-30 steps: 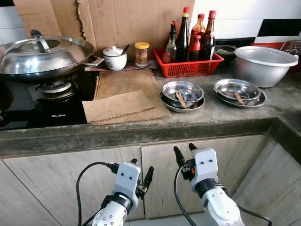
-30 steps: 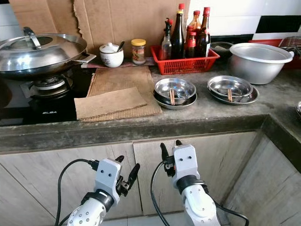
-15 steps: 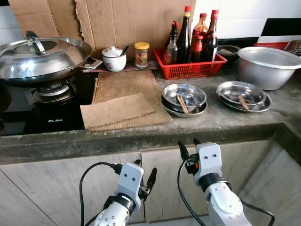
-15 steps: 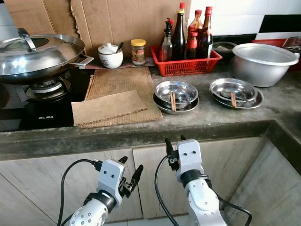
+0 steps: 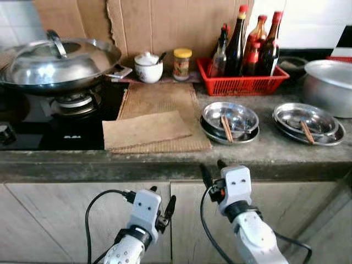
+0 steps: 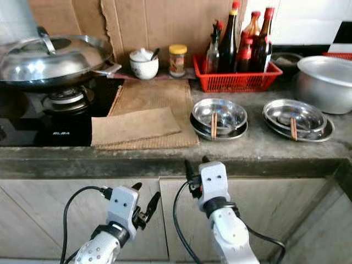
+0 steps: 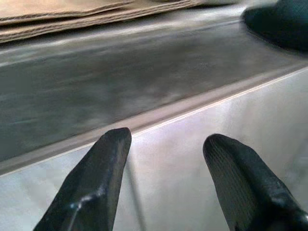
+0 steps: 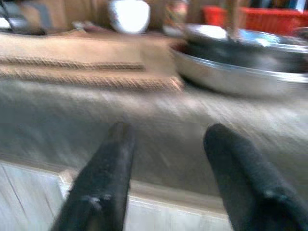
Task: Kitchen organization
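Both arms have stayed low while my camera shifted; left gripper (image 5: 160, 201) and right gripper (image 5: 212, 170) hang parted, empty, at six o'clock below the counter (image 5: 165, 157).

A lidded steel wok (image 5: 58, 63) sat on the black gas stove (image 5: 52, 118). Torn cardboard (image 5: 165, 25) leaned against the wall behind the tabletop (image 5: 264, 154). Pale wooden cabinet doors (image 5: 60, 214) ran below the tabletop's edge, and white tiles (image 5: 319, 19) showed at the far right.
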Controlling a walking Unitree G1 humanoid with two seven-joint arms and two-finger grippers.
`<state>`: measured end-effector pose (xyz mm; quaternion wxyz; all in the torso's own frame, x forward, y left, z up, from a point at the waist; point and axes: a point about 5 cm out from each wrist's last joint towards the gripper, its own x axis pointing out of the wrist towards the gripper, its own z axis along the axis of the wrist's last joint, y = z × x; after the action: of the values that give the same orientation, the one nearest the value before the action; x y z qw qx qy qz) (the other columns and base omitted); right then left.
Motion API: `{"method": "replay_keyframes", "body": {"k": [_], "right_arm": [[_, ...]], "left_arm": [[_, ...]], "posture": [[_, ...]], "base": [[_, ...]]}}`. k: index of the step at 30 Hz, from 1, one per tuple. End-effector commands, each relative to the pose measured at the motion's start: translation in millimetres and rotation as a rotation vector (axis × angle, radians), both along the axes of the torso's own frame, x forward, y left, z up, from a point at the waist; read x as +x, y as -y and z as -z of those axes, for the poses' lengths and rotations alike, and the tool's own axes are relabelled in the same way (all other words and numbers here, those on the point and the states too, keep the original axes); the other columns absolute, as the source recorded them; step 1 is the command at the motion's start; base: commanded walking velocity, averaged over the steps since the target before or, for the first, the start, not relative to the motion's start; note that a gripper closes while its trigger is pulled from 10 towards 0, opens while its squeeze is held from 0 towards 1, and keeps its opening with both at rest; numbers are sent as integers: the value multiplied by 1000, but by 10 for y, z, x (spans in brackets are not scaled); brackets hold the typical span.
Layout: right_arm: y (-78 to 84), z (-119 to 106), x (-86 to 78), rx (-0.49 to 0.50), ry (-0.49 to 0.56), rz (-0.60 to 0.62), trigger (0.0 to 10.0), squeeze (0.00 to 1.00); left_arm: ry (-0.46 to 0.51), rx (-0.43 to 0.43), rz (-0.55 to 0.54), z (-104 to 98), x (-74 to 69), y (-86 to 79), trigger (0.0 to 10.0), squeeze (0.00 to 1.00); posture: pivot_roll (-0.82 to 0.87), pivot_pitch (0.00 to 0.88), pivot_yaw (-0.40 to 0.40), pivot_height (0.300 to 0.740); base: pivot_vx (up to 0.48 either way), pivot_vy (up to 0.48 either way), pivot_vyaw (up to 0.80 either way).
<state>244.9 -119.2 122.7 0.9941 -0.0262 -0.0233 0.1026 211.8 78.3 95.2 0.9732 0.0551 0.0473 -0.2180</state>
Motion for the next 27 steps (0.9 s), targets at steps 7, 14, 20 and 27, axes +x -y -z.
{"method": "replay_keyframes", "body": {"k": [7, 14, 20, 27], "right_arm": [[23, -142, 156, -11, 79, 31, 10000, 1000], [50, -233, 274, -25, 118, 58, 10000, 0], [114, -318, 386, -40, 153, 115, 10000, 0], [155, -386, 449, -37, 181, 148, 10000, 0]], "left_arm": [[81, -70, 55, -145, -8, 41, 10000, 0], [91, -93, 96, -165, -43, 79, 10000, 0], [131, -119, 167, -222, -64, 136, 10000, 0], [157, -127, 208, -251, -91, 187, 10000, 0]], "posture": [[133, 31, -8, 740], [136, 35, -5, 740], [139, 41, -8, 740], [138, 38, -2, 740]], "base": [[0, 0, 0], [0, 0, 0], [0, 0, 0], [0, 0, 0]]}}
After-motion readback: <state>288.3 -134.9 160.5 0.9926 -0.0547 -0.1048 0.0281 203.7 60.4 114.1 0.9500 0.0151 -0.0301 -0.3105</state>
